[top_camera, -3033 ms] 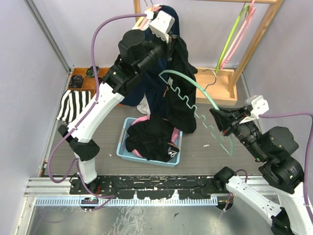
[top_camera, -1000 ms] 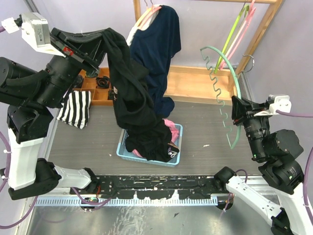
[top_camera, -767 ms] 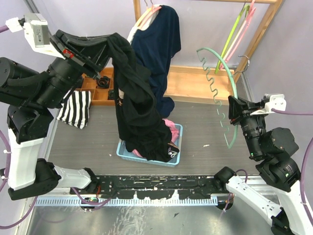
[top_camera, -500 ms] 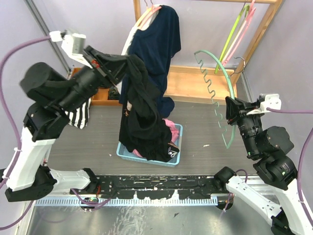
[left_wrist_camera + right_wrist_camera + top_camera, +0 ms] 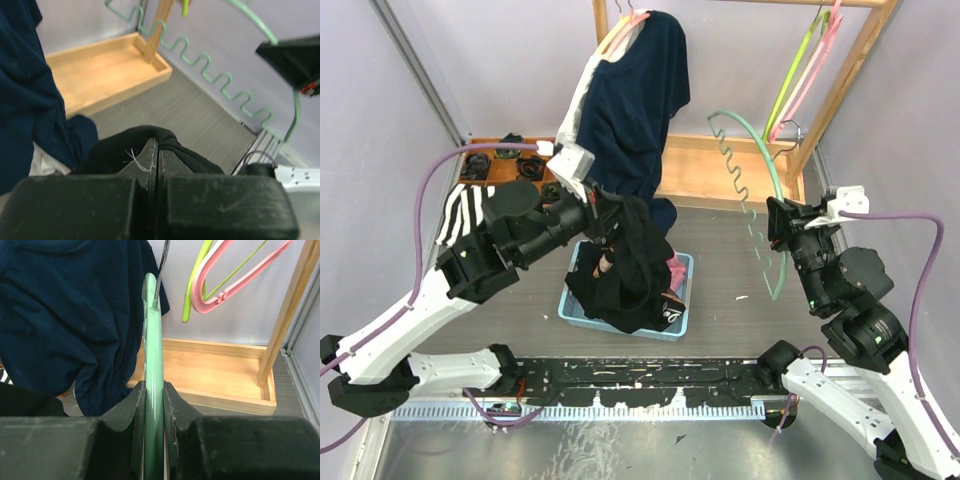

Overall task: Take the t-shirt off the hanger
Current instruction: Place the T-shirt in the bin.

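I judge that the main step is done and I am now in the putting-down part. My left tool is closed tight, with no gap between the jaws, and a fold of the black t-shirt is pinched in it. The rest of the cloth hangs straight down from this tool, and its lower part lies heaped in the blue basket just below the tool, on the surface. My right tool is clamped narrow on the green hanger, which stands upright from it. I see no cloth on the hanger's wavy bar, so the two task things are well apart, each in its own tool. Behind the left tool a navy shirt hangs on the rack. It is another garment and I should not touch it. For the next move I think the left tool must come a little lower over the basket and then open, so the held fold drops inside the rim and not over the edge. The right tool needs only to hold the hanger away from the cloth, because its hook could catch the fabric again.
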Controlling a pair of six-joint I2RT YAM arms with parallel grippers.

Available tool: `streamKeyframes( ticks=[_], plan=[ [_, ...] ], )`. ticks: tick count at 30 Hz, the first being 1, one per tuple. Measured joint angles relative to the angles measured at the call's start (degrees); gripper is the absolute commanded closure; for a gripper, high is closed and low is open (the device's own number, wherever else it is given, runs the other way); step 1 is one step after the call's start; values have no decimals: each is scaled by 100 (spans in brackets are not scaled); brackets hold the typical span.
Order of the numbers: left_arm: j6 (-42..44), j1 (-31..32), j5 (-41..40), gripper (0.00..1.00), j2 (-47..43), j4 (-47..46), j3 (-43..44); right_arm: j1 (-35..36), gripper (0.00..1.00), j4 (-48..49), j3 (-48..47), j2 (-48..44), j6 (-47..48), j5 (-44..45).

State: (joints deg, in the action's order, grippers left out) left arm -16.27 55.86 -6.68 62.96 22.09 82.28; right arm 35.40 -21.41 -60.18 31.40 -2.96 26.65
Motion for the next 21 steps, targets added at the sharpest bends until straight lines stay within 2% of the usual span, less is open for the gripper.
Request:
streamKeyframes(
  ticks=[10, 14, 21],
  plan=[
    [-328, 356, -837, 100, -678, 79, -2124, 0, 99, 267, 72, 474, -20, -28],
    [-533, 356, -1056, 100, -638, 146, -2929, 0, 99, 409, 72, 684, -24, -68],
    [-697, 356, -1335, 100, -264, -2, -3622, 0, 100, 678, 63, 1073, -35, -195]
  ],
)
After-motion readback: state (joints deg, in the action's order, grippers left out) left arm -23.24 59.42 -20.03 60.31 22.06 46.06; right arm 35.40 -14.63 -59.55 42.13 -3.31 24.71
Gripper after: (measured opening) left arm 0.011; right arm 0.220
